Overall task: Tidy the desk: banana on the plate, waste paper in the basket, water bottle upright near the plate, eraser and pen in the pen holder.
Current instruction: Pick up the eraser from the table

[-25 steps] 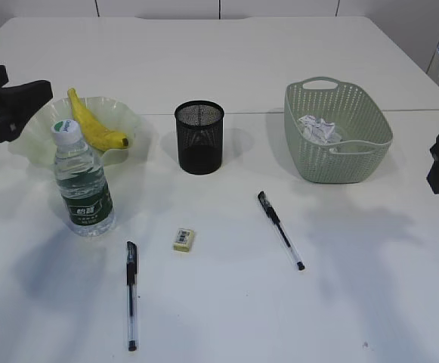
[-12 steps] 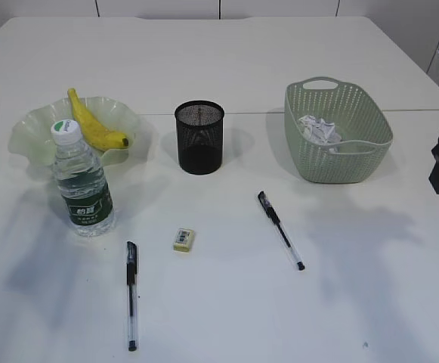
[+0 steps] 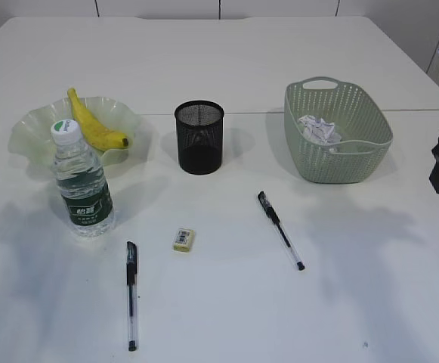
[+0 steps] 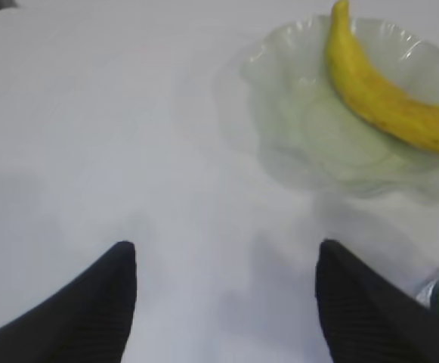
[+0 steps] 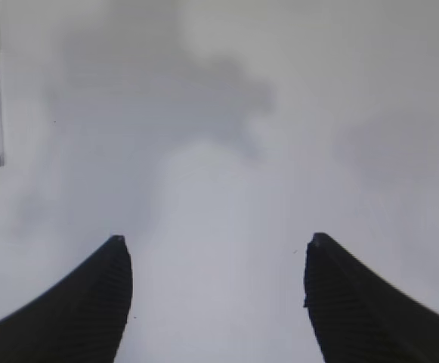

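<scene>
Pens [image 3: 131, 293] [image 3: 281, 230] and eraser [image 3: 183, 239] lie loose on the desk [image 3: 227, 302] before the holder [image 3: 199, 137]. Banana [image 3: 93, 121] sits on the plate [image 3: 30, 132], bottle [image 3: 82, 181] upright beside it, paper [image 3: 318, 129] in the basket [image 3: 337, 162]. Since a second ago the left arm has left the exterior view. Left gripper [image 4: 227, 257] and right gripper [image 5: 215, 249] hover spread wide, empty.

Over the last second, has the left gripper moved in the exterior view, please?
Yes. It was beside the plate's left rim, then drew away leftward and is now out of the exterior view.
</scene>
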Motion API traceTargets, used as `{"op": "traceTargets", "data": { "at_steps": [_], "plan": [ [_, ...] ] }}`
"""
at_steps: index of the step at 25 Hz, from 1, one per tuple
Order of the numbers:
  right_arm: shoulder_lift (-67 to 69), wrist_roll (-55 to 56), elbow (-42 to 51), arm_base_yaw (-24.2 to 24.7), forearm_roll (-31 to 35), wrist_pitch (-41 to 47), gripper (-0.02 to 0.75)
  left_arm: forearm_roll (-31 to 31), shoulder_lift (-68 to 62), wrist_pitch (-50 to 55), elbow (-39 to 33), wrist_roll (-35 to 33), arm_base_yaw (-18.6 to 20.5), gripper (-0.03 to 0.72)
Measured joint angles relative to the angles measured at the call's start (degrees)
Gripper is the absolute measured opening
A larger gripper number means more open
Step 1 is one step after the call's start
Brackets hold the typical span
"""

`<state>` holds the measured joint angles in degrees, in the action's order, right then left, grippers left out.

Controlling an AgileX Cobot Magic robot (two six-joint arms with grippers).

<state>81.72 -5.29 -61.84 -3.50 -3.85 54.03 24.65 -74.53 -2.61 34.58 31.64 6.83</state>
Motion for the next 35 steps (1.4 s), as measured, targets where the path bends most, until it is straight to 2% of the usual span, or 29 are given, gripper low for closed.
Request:
{"op": "traceTargets", "data": {
  "at_steps": [3, 7, 10, 16, 21, 27, 35],
  "plan": [
    [0.0, 0.0, 0.0, 0.0, 0.0, 0.0, 0.532, -0.2, 2.5, 7.6, 0.0, 0.1, -0.6, 0.508],
    [0.0, 0.0, 0.0, 0.0, 0.7, 0.1, 0.532, -0.5, 3.9, 17.5, 0.0, -0.3, -3.8, 0.503],
    [0.0, 0.0, 0.0, -0.5, 2.1, 1.2, 0.528, -2.4, 3.9, 25.5, 0.8, -5.2, -6.7, 0.501],
    [0.0, 0.0, 0.0, -5.9, 2.7, 2.3, 0.517, -18.4, 3.9, 35.9, 4.6, -21.8, -8.5, 0.501],
    [1.1, 0.2, -1.4, -12.3, 2.8, 2.5, 0.517, -26.8, 3.9, 42.2, 6.8, -28.6, -8.5, 0.5],
    [10.3, 0.5, -11.7, -20.3, 2.9, 6.7, 0.516, -31.5, 3.9, 46.2, 7.4, -29.9, -8.5, 0.499],
    [27.8, 0.5, -33.6, -27.9, 2.3, 14.5, 0.515, -39.0, 3.9, 52.1, 7.5, -30.0, -8.5, 0.497]
  ]
}}
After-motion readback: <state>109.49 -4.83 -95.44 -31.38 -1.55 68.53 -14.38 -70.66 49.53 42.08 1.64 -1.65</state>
